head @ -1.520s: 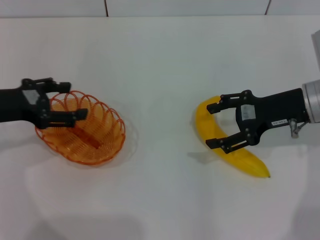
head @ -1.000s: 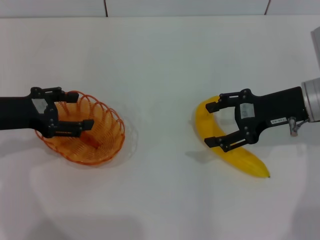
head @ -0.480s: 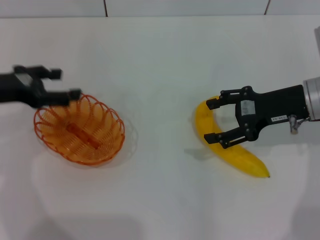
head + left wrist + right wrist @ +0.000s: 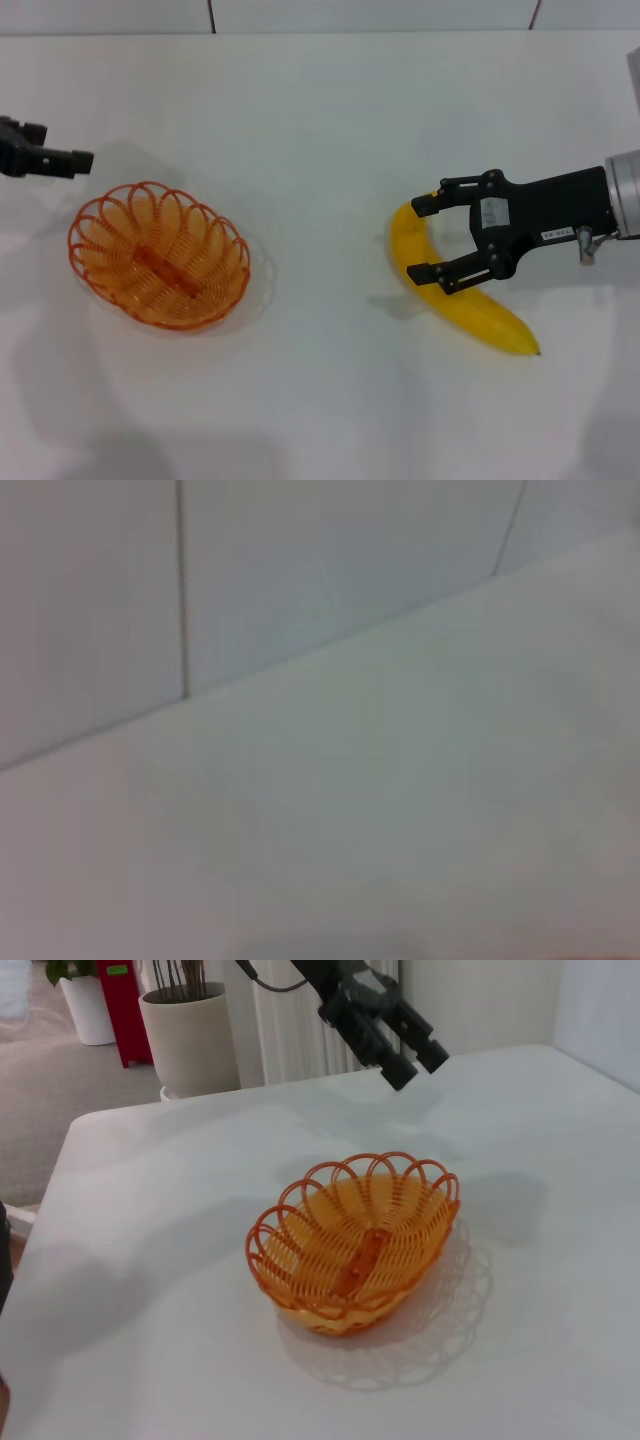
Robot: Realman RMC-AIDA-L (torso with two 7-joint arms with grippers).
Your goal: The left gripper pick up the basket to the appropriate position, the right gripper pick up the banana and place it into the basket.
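The orange wire basket (image 4: 158,255) stands alone on the white table at the left; it also shows in the right wrist view (image 4: 355,1245). My left gripper (image 4: 45,150) is open and empty at the far left edge, behind the basket and apart from it. In the right wrist view it (image 4: 418,1067) hangs in the air beyond the basket. The yellow banana (image 4: 480,315) lies on the table at the right. My right gripper (image 4: 418,240) is open, its fingers in the air above the banana's upper curved end. The left wrist view shows only table and wall.
The white table (image 4: 320,140) runs to a tiled wall at the back. In the right wrist view a table edge (image 4: 55,1190) shows, with a large plant pot (image 4: 190,1035) and a red object (image 4: 125,1010) on the floor beyond it.
My left gripper has come off the basket's rim and drawn back and to the far left. The basket stays where it was. My right gripper has barely moved over the banana.
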